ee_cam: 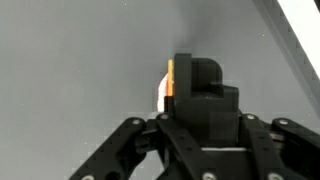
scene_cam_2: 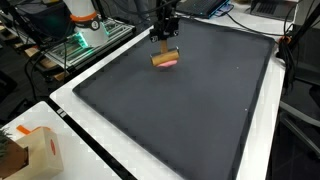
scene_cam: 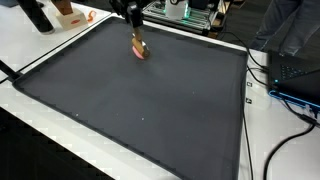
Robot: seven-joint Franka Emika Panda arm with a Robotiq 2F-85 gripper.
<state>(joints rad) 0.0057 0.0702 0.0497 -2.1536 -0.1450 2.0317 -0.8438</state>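
Observation:
My gripper (scene_cam: 135, 38) hangs over the far part of a large dark mat (scene_cam: 140, 110), seen in both exterior views. Its fingers (scene_cam_2: 165, 44) are shut on a small tan and pink object (scene_cam_2: 166, 59); I cannot tell whether it touches the mat surface (scene_cam_2: 190, 110). In the wrist view the closed black fingers (ee_cam: 196, 78) fill the middle, and only a thin orange and white edge of the object (ee_cam: 168, 85) shows at their left side. The object also shows in an exterior view (scene_cam: 139, 49).
The mat lies on a white table (scene_cam: 260, 140). A cardboard box (scene_cam_2: 30, 152) stands at one table corner. Cables and a dark device (scene_cam: 296, 78) lie beside the mat. A white and orange machine (scene_cam_2: 84, 16) and green-lit equipment (scene_cam_2: 78, 45) stand past the far edge.

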